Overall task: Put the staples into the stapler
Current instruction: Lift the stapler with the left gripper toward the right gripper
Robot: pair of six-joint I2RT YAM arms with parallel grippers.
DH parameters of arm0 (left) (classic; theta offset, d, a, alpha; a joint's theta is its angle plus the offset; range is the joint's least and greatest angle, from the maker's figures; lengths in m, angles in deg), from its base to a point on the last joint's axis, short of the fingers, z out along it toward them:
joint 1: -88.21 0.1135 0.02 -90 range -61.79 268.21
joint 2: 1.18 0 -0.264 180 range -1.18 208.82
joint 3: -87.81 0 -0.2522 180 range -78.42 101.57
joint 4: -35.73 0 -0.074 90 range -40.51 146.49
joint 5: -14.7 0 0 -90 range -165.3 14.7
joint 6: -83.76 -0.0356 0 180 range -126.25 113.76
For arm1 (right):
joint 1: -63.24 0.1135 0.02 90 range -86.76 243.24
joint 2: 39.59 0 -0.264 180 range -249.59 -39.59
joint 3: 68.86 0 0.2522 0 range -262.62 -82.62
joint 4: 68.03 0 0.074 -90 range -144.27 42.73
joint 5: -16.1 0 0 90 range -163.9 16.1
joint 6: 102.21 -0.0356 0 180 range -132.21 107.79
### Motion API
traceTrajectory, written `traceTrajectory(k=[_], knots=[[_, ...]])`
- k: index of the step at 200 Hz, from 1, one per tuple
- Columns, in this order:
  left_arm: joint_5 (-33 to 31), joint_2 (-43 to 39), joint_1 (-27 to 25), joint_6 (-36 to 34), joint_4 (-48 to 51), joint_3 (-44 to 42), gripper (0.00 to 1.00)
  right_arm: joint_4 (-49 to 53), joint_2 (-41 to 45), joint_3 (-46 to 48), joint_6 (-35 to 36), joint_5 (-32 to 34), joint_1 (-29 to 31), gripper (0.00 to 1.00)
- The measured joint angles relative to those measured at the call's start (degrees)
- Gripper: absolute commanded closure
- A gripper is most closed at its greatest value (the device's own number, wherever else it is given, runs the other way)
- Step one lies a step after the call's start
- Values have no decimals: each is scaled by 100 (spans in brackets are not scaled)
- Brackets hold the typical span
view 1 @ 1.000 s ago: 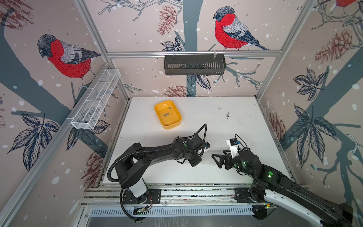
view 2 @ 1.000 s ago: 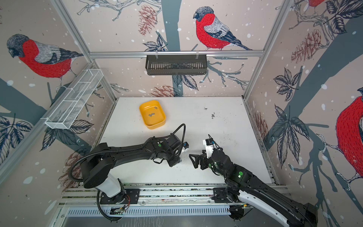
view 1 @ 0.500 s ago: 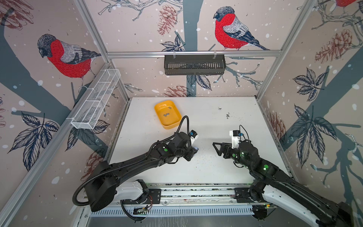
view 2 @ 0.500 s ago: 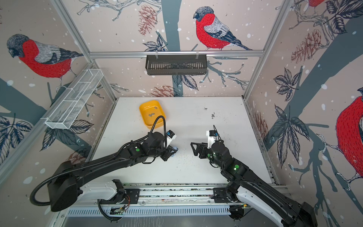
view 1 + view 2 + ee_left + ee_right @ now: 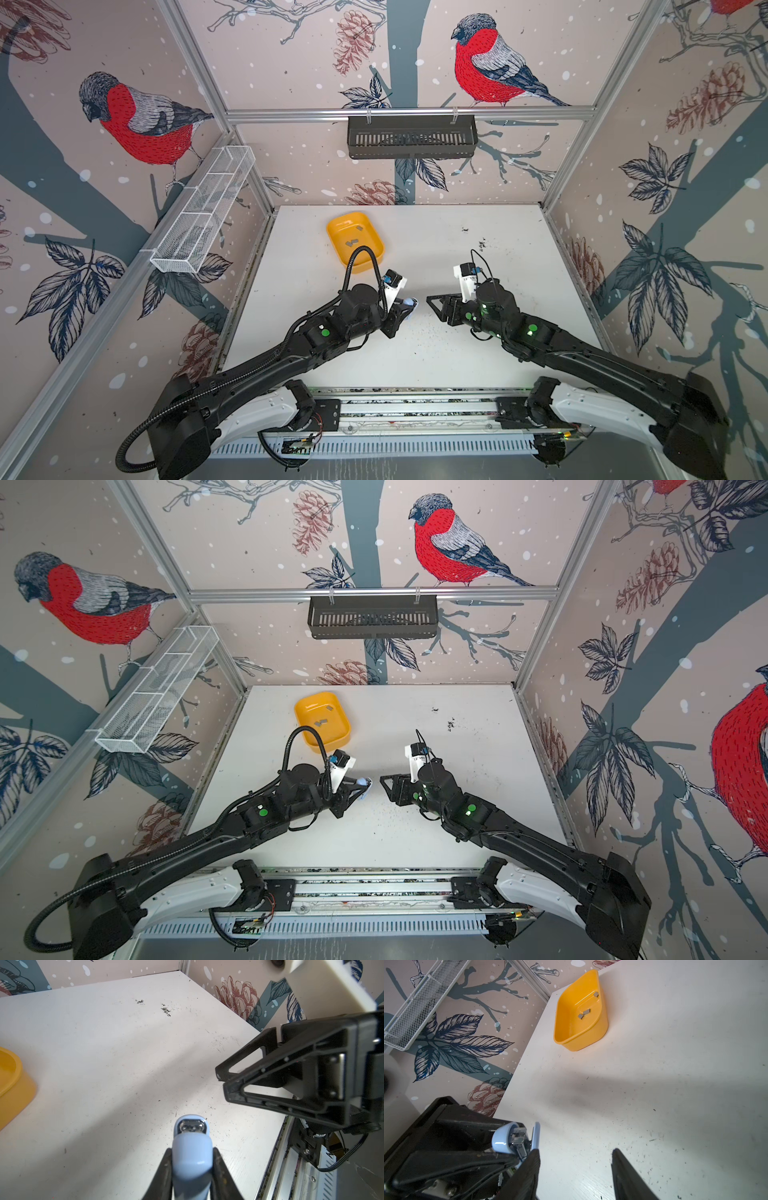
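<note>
White flat bench (image 5: 436, 249): carries the scene. The yellow tub serves as the reference for all positions.

Long white wire-mesh tray (image 5: 203, 208): fixed to the side wall, left of the tub and above it.

Black slotted metal basket (image 5: 411, 137): hangs on the rear rail, beyond the tub and to its right.

Yellow rounded-rectangular plastic tub (image 5: 345, 224): stands upright on the bench with its opening upward.

Left hand (image 5: 404, 312): in both top views it lies in front of the tub's near right corner, close to it. Its two dark fingers (image 5: 166, 1167) are closed on the sides of the stapler.

Right hand (image 5: 576, 1153): lies to the right of the tub, level with the left hand and well apart from the tub. Its jaws stand partly apart with only bare bench between them, and it holds nothing. In both top views its fingertips face the stapler's nose across a narrow gap.

Small pale blue plastic stapler with a shiny metal nose (image 5: 192, 1147): gripped by the left hand, with its nose pointing away from the tub toward the right hand. In the right wrist view the blue top and thin blue base stand apart at the nose, with metal showing between them.

Staples (image 5: 586, 1012): three tiny flat grey metal strips lying loose on the tub floor. Two touch each other near its middle and one lies apart toward its far end.

Dark specks (image 5: 482, 244): scattered on the bench to the right of the tub.
</note>
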Motion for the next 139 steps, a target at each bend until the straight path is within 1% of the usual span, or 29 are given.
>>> traceTrajectory(k=[16, 39, 90, 139], knots=[[103, 4, 0, 2, -133, -28, 98, -118, -31, 4, -39, 131, 17, 40], [299, 72, 0, 15, -367, -33, 100, -240, -55, -24, -120, 321, 33, 40], [581, 149, 0, 118, -627, -11, 100, -372, -271, -295, -68, 476, -33, 41], [625, 262, 0, 179, -710, 107, 100, -380, -549, -400, 35, 474, 90, 43]])
